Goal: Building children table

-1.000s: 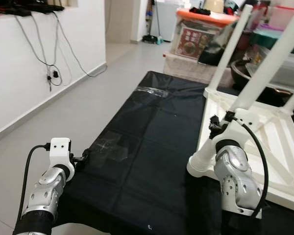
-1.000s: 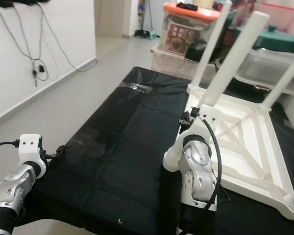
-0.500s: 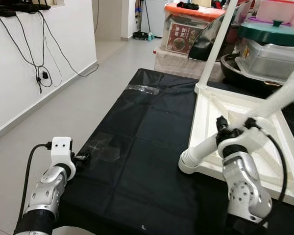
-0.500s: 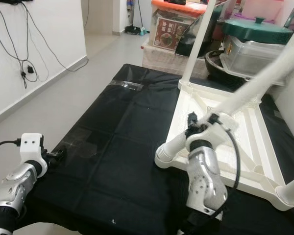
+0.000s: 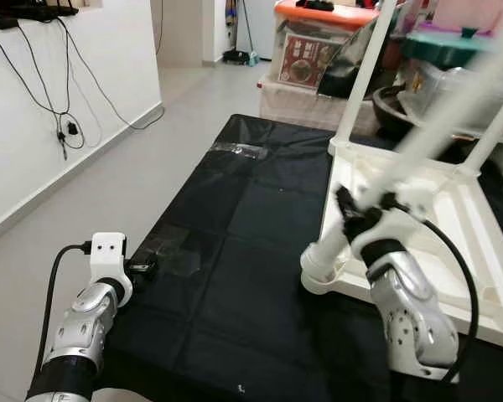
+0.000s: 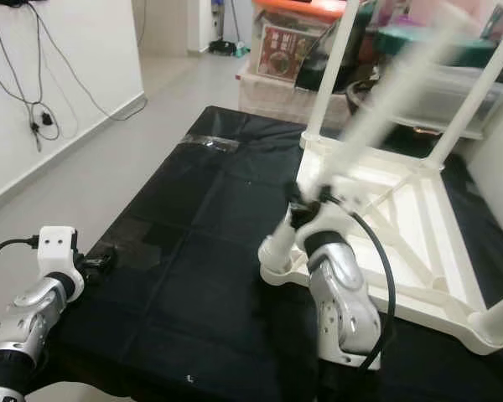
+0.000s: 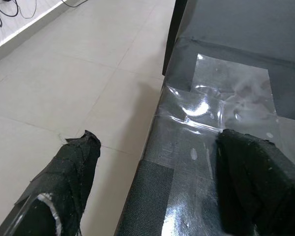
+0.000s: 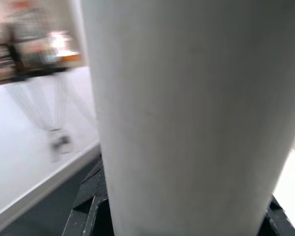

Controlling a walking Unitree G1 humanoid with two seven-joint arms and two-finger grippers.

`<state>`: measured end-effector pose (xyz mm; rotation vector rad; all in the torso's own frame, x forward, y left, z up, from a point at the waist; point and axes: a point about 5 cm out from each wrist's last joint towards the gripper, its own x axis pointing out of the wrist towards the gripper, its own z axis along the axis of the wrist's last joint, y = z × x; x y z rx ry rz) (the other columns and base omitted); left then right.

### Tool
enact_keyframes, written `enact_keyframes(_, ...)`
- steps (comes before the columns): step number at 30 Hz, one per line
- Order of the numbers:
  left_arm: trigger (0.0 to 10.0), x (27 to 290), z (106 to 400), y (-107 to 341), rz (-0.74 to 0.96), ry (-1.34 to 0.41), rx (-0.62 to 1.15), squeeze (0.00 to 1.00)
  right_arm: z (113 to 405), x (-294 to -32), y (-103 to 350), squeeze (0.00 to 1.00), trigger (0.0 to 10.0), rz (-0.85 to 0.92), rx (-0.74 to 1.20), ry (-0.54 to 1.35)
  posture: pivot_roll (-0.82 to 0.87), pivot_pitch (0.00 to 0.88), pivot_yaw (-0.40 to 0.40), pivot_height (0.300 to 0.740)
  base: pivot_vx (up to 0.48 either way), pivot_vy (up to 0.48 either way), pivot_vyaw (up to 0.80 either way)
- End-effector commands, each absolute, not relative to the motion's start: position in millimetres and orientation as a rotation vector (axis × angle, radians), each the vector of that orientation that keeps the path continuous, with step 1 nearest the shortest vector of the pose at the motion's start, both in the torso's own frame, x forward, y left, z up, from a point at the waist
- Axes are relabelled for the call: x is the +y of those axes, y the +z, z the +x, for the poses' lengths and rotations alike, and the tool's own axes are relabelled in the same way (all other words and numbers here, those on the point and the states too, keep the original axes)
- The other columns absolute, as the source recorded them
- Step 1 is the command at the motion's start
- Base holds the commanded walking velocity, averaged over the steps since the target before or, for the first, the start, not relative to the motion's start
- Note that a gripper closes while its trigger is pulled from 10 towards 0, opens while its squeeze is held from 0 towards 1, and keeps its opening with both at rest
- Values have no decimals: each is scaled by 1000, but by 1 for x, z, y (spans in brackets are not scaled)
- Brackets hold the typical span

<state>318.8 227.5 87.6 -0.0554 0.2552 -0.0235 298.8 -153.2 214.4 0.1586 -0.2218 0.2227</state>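
A blurred white table leg (image 5: 419,138) is grasped by the right gripper (image 5: 352,209) above the upturned table (image 5: 453,218). The left gripper (image 5: 142,268) is held released at the black cloth (image 5: 251,251) edge.

Head stereo pair looks forward and down over my black-covered table (image 5: 235,251), both sharing it. Left wrist camera sits close at its edge; right wrist camera pressed against white leg (image 8: 187,118).
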Motion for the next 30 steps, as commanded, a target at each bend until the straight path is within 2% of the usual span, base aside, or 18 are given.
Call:
enact_keyframes(1,10000,224,316,77,-55,-31,300,0,296,-146,225,0,0,120,-278,292,103,0,-96,740,0,0,0)
enact_keyframes(5,10000,224,316,77,-59,-31,298,0,297,-142,221,0,0,38,-251,409,107,0,-103,740,0,0,0)
enact_keyframes(12,10000,224,316,76,-60,-27,299,0,298,-141,215,0,0,-15,-238,476,110,0,-110,740,0,0,0)
enact_keyframes(15,10000,224,315,75,-61,-25,300,0,303,-148,212,0,0,-39,-228,476,113,0,-113,740,0,0,0)
enact_keyframes(16,10000,224,315,75,-61,-24,301,0,309,-158,210,0,0,-54,-214,467,114,0,-113,740,0,0,0)
enact_keyframes(24,10000,225,315,75,-59,-26,301,0,318,-175,213,0,0,-43,-193,447,108,0,-109,740,0,0,0)
enact_keyframes(30,10000,224,315,74,-59,-29,305,0,325,-191,211,0,0,70,-152,391,113,0,-108,740,0,0,0)
